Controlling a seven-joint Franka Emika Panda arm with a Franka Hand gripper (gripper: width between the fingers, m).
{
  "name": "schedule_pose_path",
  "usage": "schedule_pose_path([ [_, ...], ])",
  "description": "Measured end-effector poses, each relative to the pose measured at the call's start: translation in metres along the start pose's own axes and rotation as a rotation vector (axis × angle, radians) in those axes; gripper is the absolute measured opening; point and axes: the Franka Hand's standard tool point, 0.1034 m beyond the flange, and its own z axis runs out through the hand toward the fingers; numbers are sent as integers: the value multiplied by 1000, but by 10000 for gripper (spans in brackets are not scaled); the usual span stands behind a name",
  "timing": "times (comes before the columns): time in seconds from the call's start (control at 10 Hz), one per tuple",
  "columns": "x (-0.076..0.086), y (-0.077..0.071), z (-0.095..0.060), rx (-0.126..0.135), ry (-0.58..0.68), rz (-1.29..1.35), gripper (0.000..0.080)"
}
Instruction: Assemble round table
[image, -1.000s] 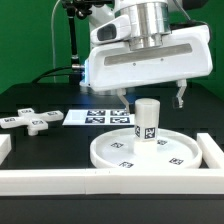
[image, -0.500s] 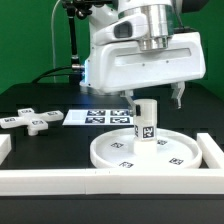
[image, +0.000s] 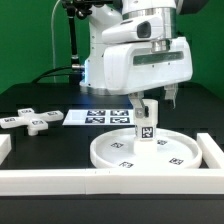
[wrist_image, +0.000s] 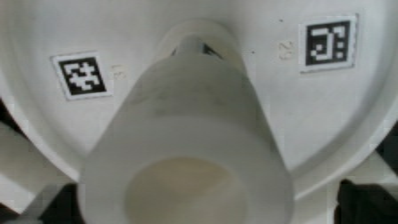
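Note:
The large rimmed disc (image: 120, 155) lies flat on the black table. The short thick post (image: 147, 122) stands upright at its middle, tag facing the camera. My gripper (image: 152, 101) hangs straight over the post, one finger on each side of its top, with a thin gap showing beside it, so it reads as open. In the wrist view the post (wrist_image: 192, 130) fills the middle over the disc (wrist_image: 80, 45), and dark fingertips (wrist_image: 368, 195) show at the edges around my gripper (wrist_image: 192, 205). The cross-shaped piece (image: 30, 121) lies apart at the exterior view's left.
The marker board (image: 100, 118) lies behind the disc. White rail bars run along the front (image: 100, 181) and the exterior view's right (image: 212, 150). The arm's base and cables stand at the back.
My hand has turned about its vertical axis over the post. The post has shifted slightly to the exterior view's left; the disc has not moved.

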Motion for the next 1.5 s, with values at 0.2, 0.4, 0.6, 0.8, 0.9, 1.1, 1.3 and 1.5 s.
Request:
schedule_pose_path([
  [0.2,-2,2,0,-10,-17,-215,649],
  [0.4,-1,3,-1,-23,-36,-418,649],
  [0.6,-1,4,-1,-29,-51,-578,649],
  [0.8,-6,6,2,-25,-63,-678,649],
  [0.9,-10,9,2,-26,-71,-759,649],
  [1.1,-13,11,3,-25,-78,-806,649],
  [1.3,-14,10,4,-22,-79,-797,528],
  [1.5,-14,10,5,-19,-80,-795,403],
])
